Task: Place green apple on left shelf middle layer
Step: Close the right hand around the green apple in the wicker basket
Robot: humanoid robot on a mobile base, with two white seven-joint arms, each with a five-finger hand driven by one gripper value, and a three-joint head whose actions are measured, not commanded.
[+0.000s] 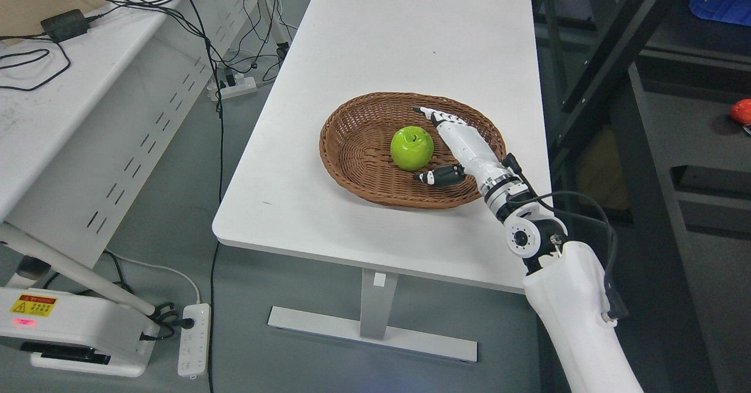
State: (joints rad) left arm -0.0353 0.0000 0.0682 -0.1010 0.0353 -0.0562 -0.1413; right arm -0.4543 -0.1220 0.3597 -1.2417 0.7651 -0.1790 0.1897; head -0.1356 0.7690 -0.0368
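Right robot hand point(437, 146) spread wide beside the green apple point(412, 148) in the wicker basket point(352, 146).
Round apple could roll from an uneven squeeze; thumb might snag the weave.

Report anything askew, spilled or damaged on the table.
Nothing stands out. The green apple sits upright in the wicker basket, which lies flat on the white table. The right hand is open beside the apple, not yet gripping it.
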